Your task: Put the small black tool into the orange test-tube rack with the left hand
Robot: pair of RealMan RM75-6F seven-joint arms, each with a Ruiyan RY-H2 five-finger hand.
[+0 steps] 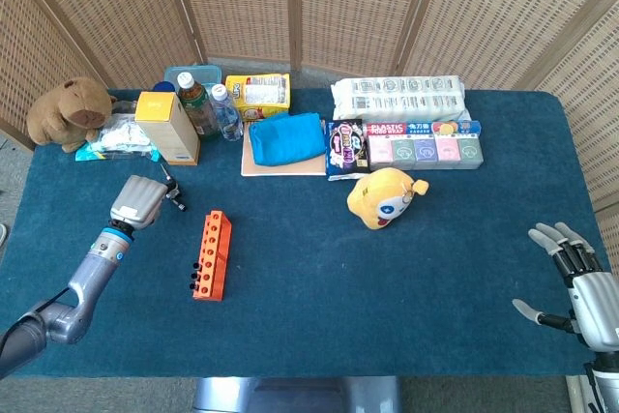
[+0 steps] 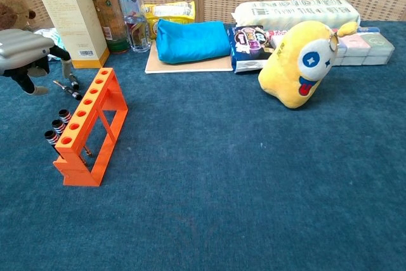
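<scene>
Head view: the blue table (image 1: 309, 316) carries a row of goods along its far edge. Largest among them is a white wrapped pack (image 1: 397, 99), then a blue pouch (image 1: 286, 138) on a tan board, a brown plush animal (image 1: 68, 113) at the far left, a yellow carton (image 1: 167, 128) and a yellow plush toy (image 1: 384, 196) nearer the centre.

The orange test-tube rack (image 2: 89, 125) stands upright left of centre, with three dark-capped items at the left side of its near end. Small black tools (image 2: 68, 87) lie flat on the cloth just beyond the rack's far end, in front of the carton.

The left hand (image 2: 28, 52) is low over the cloth beside those tools, pointing nearly level toward them, fingers (image 2: 66, 58) slightly apart; nothing is seen in its grasp, and whether a fingertip touches a tool cannot be told. The right hand (image 1: 577, 282) sits at the table's near right corner, well apart from everything, fingers spread and holding nothing.
</scene>
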